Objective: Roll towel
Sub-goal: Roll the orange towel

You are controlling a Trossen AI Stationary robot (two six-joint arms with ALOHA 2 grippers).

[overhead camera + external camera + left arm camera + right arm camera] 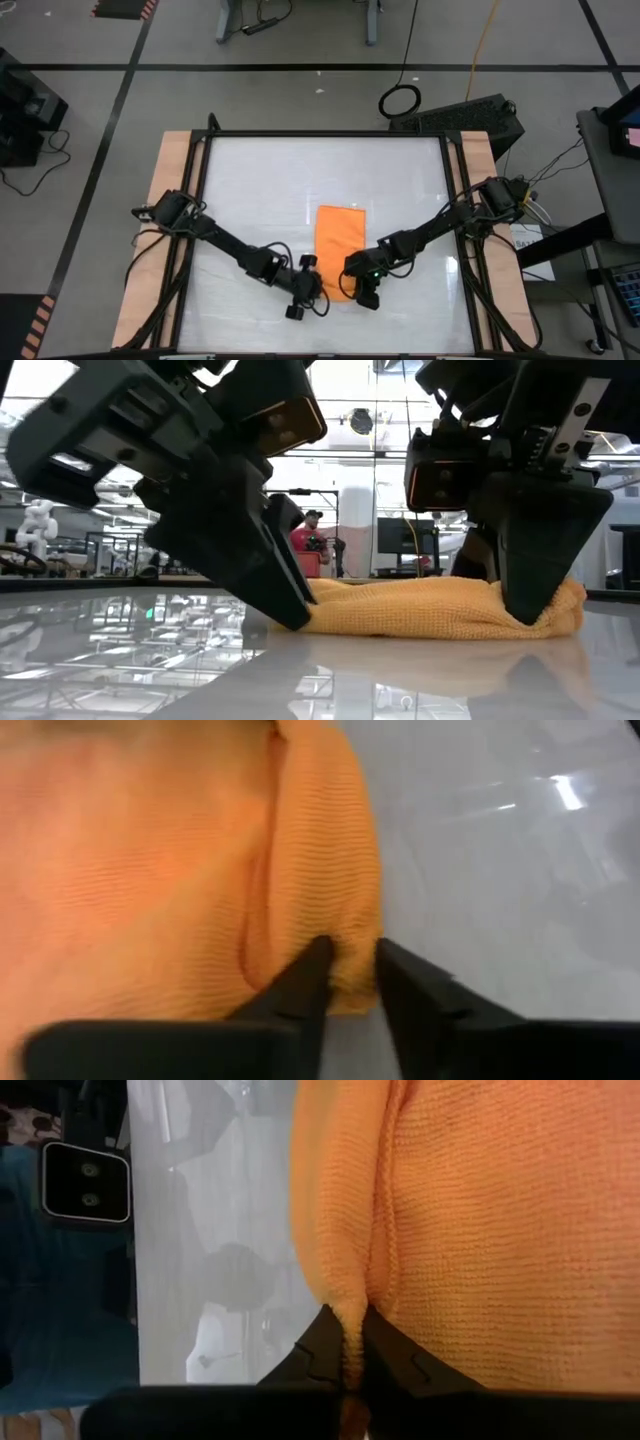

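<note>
Between both grippers — towel (339, 238), near edge pinched

The towel (440, 608) is soft knitted cloth, matt, with fine ribbed rows across its weave that show plainly in both wrist views. The table (260, 190) under it is white and glossy, smooth enough to mirror the ceiling lights and the arms. Bare pale wood (166, 200) runs along its sides, matt. The left gripper (350, 982) and right gripper (345, 1348) look like dark matt plastic, smooth-faced, the right pinching a fold of the cloth, the left still closing on it.
</note>
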